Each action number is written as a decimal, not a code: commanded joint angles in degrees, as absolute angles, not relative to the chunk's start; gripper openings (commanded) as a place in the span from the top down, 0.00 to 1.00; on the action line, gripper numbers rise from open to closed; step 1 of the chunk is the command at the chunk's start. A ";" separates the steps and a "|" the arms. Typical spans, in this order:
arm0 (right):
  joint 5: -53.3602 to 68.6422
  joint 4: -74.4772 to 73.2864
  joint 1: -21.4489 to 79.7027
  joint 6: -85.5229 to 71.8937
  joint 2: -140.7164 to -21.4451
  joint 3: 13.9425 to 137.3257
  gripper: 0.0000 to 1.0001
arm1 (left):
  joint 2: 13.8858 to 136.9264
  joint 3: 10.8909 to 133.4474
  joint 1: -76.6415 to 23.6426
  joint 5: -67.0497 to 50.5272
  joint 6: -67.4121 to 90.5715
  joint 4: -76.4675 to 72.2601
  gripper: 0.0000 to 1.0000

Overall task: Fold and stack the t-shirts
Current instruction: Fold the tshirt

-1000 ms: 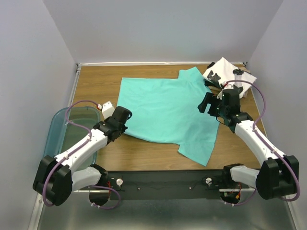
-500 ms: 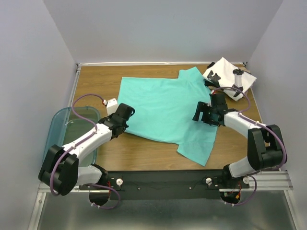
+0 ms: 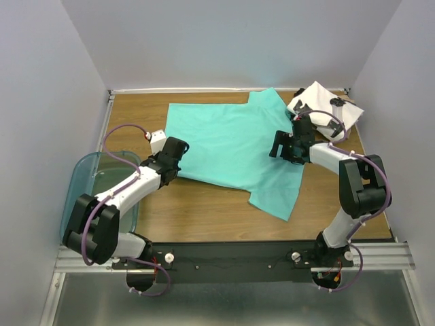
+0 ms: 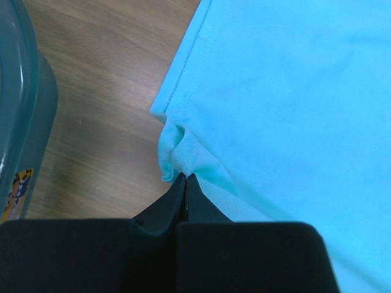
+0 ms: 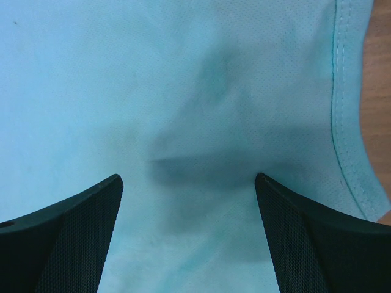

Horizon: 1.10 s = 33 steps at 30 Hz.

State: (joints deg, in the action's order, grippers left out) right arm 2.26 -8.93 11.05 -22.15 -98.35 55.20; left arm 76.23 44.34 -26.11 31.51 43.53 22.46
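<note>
A wooden table [image 3: 204, 210] inside pale walls holds a teal t-shirt [image 3: 231, 149] spread flat across its middle. The left gripper [image 4: 185, 178] is pinched tight on a bunched fold of the shirt's left edge. The right gripper [image 5: 188, 178] hangs over the cloth near its right hem, fingers spread wide. A folded white t-shirt with black print [image 3: 319, 102] sits at the far right corner. A translucent teal bin [image 3: 81, 183] stands at the left edge.

A robotics lab test cell: plain grey panels [image 3: 224, 41] box in a wooden tabletop [image 3: 204, 210], aluminium mounting rail [image 3: 387, 253] along the frame's bottom edge.
</note>
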 commanded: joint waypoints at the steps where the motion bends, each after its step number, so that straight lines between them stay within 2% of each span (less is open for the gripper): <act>1: 1.93 -10.28 11.42 -22.77 -100.38 56.60 0.06 | 78.48 46.76 -24.52 34.37 41.14 18.90 1.00; 7: 1.23 -11.60 12.13 -23.29 -89.50 54.59 0.07 | 80.59 48.07 -24.52 32.43 38.15 16.26 1.00; 12: 0.26 -18.44 14.67 -25.57 -79.91 49.75 0.10 | 81.83 48.60 -24.52 30.77 36.57 14.86 1.00; 15: -3.15 -23.45 18.97 -28.99 -75.78 46.51 0.12 | 81.74 48.43 -24.52 29.80 35.95 14.07 1.00; 19: -7.99 -29.60 29.94 -38.63 -72.87 43.60 0.13 | 80.16 48.08 -24.52 29.09 35.16 13.80 1.00; 23: -13.09 -34.44 35.24 -45.87 -69.18 40.87 0.15 | 78.75 47.73 -24.52 28.74 34.72 13.19 1.00; 29: -17.49 -46.48 37.97 -54.04 -60.31 37.45 0.20 | 77.35 47.29 -24.52 27.42 34.54 12.83 1.00; 33: -16.88 -50.62 38.14 -57.04 -54.32 34.81 0.28 | 76.55 46.93 -24.52 26.81 34.45 12.30 1.00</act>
